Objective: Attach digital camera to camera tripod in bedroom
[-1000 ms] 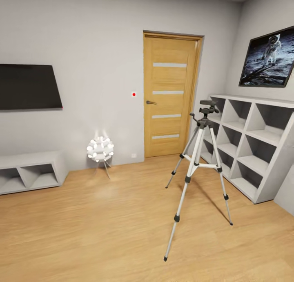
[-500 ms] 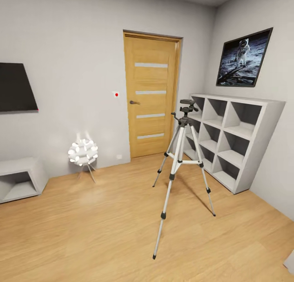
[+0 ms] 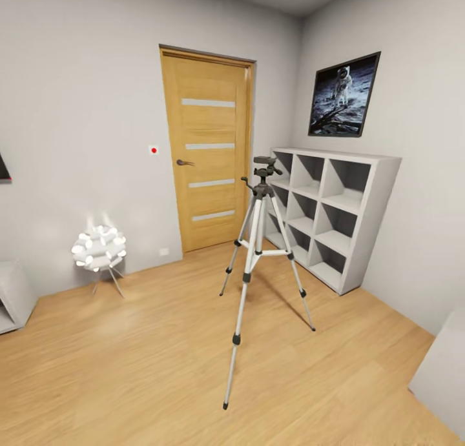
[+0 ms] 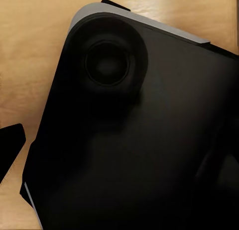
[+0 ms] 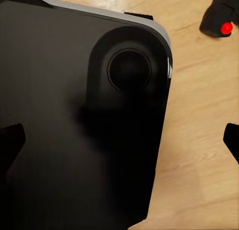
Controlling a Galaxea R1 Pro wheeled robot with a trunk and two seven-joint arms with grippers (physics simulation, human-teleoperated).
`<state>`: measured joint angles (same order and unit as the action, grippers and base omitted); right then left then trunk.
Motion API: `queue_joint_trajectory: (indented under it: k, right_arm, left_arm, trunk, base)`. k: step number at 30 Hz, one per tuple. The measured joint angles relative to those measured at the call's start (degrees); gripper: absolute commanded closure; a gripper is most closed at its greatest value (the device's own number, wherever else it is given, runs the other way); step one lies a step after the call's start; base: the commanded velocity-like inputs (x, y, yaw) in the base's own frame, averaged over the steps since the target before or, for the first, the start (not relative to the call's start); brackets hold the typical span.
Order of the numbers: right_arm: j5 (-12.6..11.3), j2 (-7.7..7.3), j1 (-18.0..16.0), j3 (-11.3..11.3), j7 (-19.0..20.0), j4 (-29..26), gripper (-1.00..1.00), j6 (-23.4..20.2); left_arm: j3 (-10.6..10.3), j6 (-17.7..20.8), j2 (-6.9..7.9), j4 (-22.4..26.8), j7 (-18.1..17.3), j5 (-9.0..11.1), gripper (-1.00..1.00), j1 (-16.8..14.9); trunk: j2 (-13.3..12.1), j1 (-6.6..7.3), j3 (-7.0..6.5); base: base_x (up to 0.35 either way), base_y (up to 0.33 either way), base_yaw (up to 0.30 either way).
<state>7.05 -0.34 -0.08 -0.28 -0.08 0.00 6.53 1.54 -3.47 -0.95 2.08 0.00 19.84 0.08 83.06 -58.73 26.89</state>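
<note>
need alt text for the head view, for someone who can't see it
A tall silver-legged camera tripod with a black head stands on a light wood plank floor. Behind it are a closed wooden door, white cubby shelves, a framed astronaut picture and a glowing round white lamp.

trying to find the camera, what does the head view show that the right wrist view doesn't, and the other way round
Head view: the camera tripod standing on the floor, the door, white cubby shelves, an astronaut picture and a floor lamp. Right wrist view: the robot's black base and a small black body with a red dot, likely the digital camera. Both: light wood plank floor.
</note>
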Motion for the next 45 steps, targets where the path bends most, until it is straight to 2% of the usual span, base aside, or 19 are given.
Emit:
queue_joint_trajectory:
  k: [32,45]
  right_arm:
    - [0.0,-0.08,0.0,0.0,-0.01,0.0,-1.0,0.0]
    - [0.0,-0.09,0.0,0.0,0.0,0.0,-1.0,0.0]
  left_arm:
    - [0.04,-0.02,0.0,0.0,0.05,0.01,-1.0,0.0]
    - [0.15,-1.78,0.0,0.0,0.08,0.03,-1.0,0.0]
  trunk:
    - [0.0,0.0,0.0]
    - [0.0,0.0,0.0]
  base:
    - [0.0,0.0,-0.272]
    - [0.0,0.0,-0.272]
